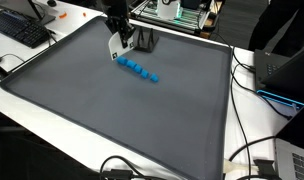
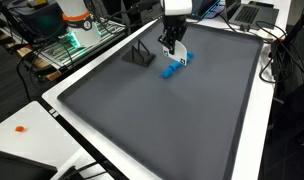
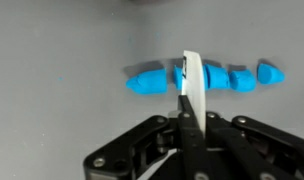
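A row of small blue pieces (image 1: 138, 70) lies on the dark grey mat (image 1: 112, 120), and it shows in both exterior views (image 2: 175, 66). My gripper (image 1: 118, 42) hangs well above the row. In the wrist view the gripper (image 3: 190, 115) is shut on a thin white flat piece (image 3: 192, 75). The piece is held edge-on and points down at the blue row (image 3: 202, 78), crossing it near its middle. I cannot tell whether the white piece touches the row. A small black stand (image 1: 144, 40) (image 2: 140, 55) sits right behind the gripper.
The mat (image 2: 172, 120) has a raised dark grey border. A keyboard (image 1: 22, 30) and cables lie beyond one edge, and a laptop (image 1: 287, 70) stands off another. A wire cart with equipment (image 2: 72, 40) is beside the table. A small orange item (image 2: 20, 128) lies on the white tabletop.
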You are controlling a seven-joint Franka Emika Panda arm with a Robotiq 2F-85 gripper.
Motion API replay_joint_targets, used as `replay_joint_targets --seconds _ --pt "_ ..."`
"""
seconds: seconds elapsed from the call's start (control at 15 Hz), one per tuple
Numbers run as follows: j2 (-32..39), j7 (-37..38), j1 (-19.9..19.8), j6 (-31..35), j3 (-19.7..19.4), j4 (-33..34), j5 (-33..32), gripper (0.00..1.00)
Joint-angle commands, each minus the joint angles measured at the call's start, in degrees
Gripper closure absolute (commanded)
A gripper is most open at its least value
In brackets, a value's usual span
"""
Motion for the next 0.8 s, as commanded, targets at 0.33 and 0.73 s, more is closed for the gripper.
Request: replay_joint_targets --seconds 0.33,0.73 --pt "-12.5 23.3 1.7 -3.4 0.3 -10.2 2.3 0.99" --pt "-16.1 32.1 1.7 -6.0 1.7 -15.0 8.4 0.99"
